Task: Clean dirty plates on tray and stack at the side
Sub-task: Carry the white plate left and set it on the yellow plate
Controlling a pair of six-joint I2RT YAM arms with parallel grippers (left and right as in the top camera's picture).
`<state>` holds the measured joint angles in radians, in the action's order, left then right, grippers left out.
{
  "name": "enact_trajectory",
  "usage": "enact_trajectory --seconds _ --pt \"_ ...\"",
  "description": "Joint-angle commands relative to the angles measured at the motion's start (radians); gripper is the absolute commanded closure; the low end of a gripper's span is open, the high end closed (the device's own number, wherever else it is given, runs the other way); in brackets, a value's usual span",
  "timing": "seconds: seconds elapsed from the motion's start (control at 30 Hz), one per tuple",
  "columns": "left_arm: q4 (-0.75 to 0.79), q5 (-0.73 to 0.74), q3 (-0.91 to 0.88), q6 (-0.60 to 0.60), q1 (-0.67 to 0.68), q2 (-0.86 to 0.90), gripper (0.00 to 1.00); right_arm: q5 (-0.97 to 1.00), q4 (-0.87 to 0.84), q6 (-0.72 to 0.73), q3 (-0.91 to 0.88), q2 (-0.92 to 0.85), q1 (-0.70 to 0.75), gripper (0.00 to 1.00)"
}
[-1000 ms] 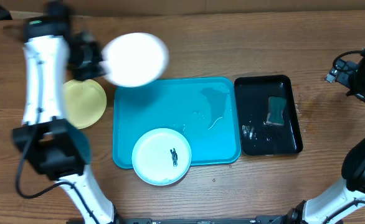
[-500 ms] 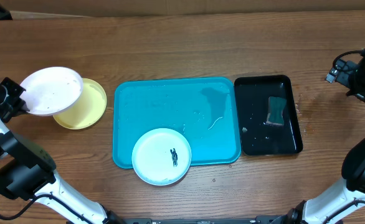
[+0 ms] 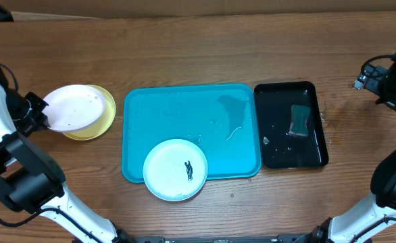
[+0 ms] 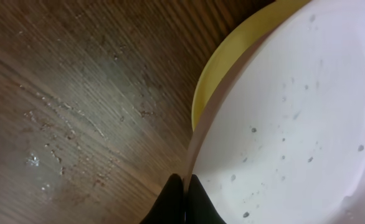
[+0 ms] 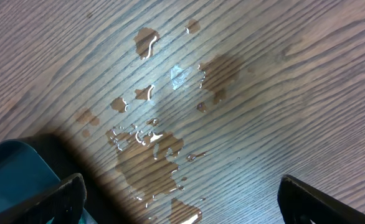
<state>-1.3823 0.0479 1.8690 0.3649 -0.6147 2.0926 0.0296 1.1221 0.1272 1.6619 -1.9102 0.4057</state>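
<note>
White plastic sits pinched in my left jaws: they are closed on the rim of the white plate [image 4: 294, 124], which spreads out ahead of them, beaded with drops. Beneath it lies the yellow plate [image 3: 110, 113], showing past its edge. The white one looks off-centre and perhaps tilted. If I let go like this, the wet plate may slide off onto the counter [image 4: 76, 93]. My right jaws are spread wide with nothing between them, over puddles [image 5: 151, 149] beside the black tray [image 5: 14, 168]. Well apart from both pairs, the smeared plate [image 3: 176, 169] overhangs the rim of the tray [image 3: 184, 115]; a careless nudge could tip it off.
</note>
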Motion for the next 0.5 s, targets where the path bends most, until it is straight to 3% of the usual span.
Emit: enact_trajectory --seconds 0.0,0.13,0.17,0.2,0.3,0.4,0.47 --pt "0.033 -0.006 -0.02 0.005 0.001 0.0 0.96 0.0 -0.003 0.003 0.006 0.016 0.002 0.0" --pt "0.072 -0.002 -0.029 0.005 0.001 0.0 0.95 0.0 -0.003 0.003 0.006 0.016 0.002 0.0" --pt "0.078 -0.002 -0.029 0.005 0.001 0.0 0.9 0.0 -0.003 0.003 0.006 0.016 0.002 0.0" --pt "0.079 -0.001 -0.029 0.005 0.001 0.0 0.82 0.0 -0.003 0.003 0.006 0.016 0.002 0.0" --pt "0.079 0.023 -0.029 0.005 0.001 0.0 0.34 0.0 -0.003 0.003 0.006 0.016 0.002 0.0" --pt "0.077 0.09 -0.029 -0.034 0.002 0.0 0.21 0.0 -0.003 0.003 0.006 0.016 0.002 0.0" --pt "0.068 0.135 -0.029 -0.068 0.006 0.0 0.17 0.0 -0.003 0.003 0.006 0.016 0.002 0.0"
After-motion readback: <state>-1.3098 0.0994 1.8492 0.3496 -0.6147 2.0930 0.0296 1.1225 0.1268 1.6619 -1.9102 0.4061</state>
